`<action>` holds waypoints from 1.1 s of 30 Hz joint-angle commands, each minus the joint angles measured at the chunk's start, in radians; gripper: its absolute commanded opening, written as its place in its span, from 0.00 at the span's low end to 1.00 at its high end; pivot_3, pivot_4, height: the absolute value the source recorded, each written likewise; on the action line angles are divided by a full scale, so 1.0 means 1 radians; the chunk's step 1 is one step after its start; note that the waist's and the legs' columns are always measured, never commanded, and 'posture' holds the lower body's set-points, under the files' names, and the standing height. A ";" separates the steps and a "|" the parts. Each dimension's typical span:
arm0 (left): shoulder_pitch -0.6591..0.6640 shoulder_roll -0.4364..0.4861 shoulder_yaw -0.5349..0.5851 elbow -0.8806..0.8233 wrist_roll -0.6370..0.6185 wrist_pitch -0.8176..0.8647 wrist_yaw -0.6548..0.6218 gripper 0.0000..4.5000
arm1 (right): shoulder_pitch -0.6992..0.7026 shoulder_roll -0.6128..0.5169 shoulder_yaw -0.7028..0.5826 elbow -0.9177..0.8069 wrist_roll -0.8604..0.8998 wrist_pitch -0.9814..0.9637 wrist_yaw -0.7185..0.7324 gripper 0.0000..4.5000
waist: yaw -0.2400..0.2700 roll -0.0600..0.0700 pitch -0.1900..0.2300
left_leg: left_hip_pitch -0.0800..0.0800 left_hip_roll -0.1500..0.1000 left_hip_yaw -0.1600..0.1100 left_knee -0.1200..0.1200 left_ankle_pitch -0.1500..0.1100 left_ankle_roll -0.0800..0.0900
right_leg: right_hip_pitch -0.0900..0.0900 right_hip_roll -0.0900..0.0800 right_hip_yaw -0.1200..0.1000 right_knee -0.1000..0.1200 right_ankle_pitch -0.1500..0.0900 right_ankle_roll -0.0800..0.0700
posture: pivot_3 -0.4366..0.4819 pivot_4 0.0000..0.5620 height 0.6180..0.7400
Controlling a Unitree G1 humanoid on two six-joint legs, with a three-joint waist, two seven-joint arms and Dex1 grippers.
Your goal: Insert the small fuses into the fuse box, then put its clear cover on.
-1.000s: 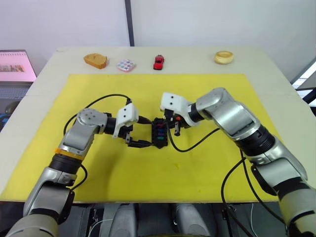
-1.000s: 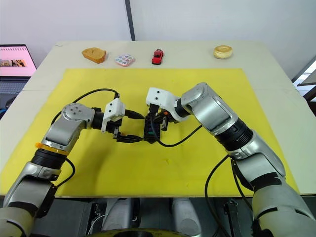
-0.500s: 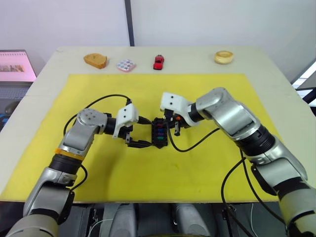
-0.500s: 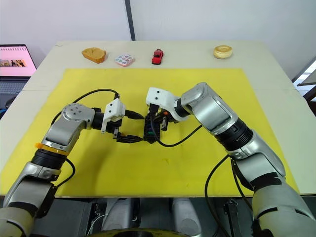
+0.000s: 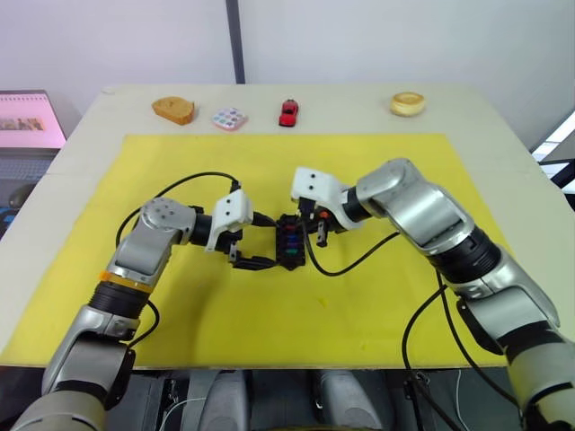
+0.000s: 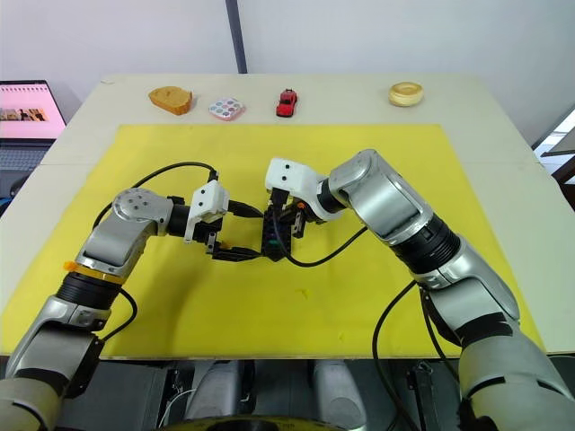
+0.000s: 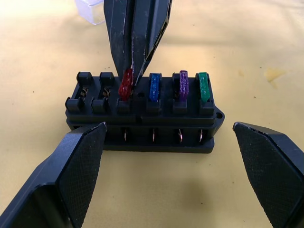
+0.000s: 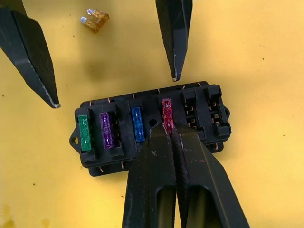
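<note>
The fuse box (image 8: 151,128) sits on the yellow mat (image 5: 359,305) on the counter (image 5: 503,135), right between the two claws. Four fuses stand in its slots in a row: green (image 8: 84,132), purple (image 8: 106,130), blue (image 8: 137,124) and red (image 8: 166,114). Two slots at the end past the red one have no fuse. The right claw (image 8: 170,134) is pinched tight, and its tips press on the red fuse. The left claw (image 7: 171,161) is wide open, both fingers (image 7: 71,171) on the same long side of the box, not touching it. An amber fuse (image 8: 94,20) lies loose on the mat just past the box. A bit of the clear cover (image 7: 92,9) peeks out behind the box.
</note>
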 commanded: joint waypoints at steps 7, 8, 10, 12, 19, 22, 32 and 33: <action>0.007 0.004 0.000 -0.029 -0.003 -0.016 0.004 0.99 | -0.069 -0.004 -0.032 -0.008 0.061 0.048 0.017 0.00 | 0.000 0.000 0.000 | -0.003 0.000 0.000 0.000 0.000 0.000 | -0.003 0.000 0.000 0.000 0.000 0.000 | 0.48 0.27 1.00; 0.008 0.004 0.000 -0.029 -0.003 -0.016 0.004 0.99 | -0.071 -0.006 -0.031 -0.006 0.064 0.049 0.017 0.00 | 0.000 0.000 0.000 | -0.004 0.000 0.000 0.000 0.000 0.000 | -0.004 0.000 0.000 0.000 0.000 0.000 | 0.48 0.27 1.00; 0.008 0.004 0.000 -0.029 -0.003 -0.016 0.004 0.99 | -0.072 -0.010 -0.027 -0.002 0.066 0.044 0.016 0.00 | 0.000 0.000 0.000 | -0.005 0.000 0.000 0.000 0.000 0.000 | -0.005 0.000 0.000 0.000 0.000 0.000 | 0.48 0.27 1.00; 0.009 0.005 0.000 -0.030 -0.003 -0.016 0.005 0.99 | -0.071 -0.012 -0.021 0.002 0.065 0.037 0.015 0.00 | 0.000 0.000 0.000 | -0.006 0.000 0.000 0.000 0.000 0.000 | -0.007 0.000 0.000 0.000 0.000 0.000 | 0.48 0.27 1.00; 0.013 0.006 0.000 -0.034 -0.005 -0.015 0.006 0.99 | -0.067 -0.016 0.001 0.025 0.041 -0.006 0.006 0.00 | 0.000 0.000 0.000 | -0.009 0.000 0.000 0.000 0.000 0.000 | -0.009 0.000 0.000 0.000 0.000 0.000 | 0.48 0.27 1.00; 0.014 0.007 0.000 -0.037 -0.005 -0.014 0.006 0.99 | -0.067 -0.017 0.007 0.037 0.034 -0.021 0.005 0.00 | 0.000 0.000 0.000 | -0.009 0.000 0.000 0.000 0.000 0.000 | -0.009 0.000 0.000 0.000 0.000 0.000 | 0.48 0.27 1.00; 0.020 0.009 0.001 -0.043 -0.003 -0.013 0.009 0.99 | -0.053 -0.018 0.030 0.061 0.005 -0.064 0.009 0.00 | 0.000 0.000 0.000 | -0.009 0.000 0.000 0.000 0.000 0.000 | -0.009 0.000 0.000 0.000 0.000 0.000 | 0.48 0.27 1.00; 0.020 0.009 0.001 -0.043 -0.003 -0.013 0.009 0.99 | -0.052 -0.018 0.033 0.063 0.004 -0.066 0.010 0.00 | 0.000 0.000 0.000 | -0.009 0.000 0.000 0.000 0.000 0.000 | -0.009 0.000 0.000 0.000 0.000 0.000 | 0.48 0.27 1.00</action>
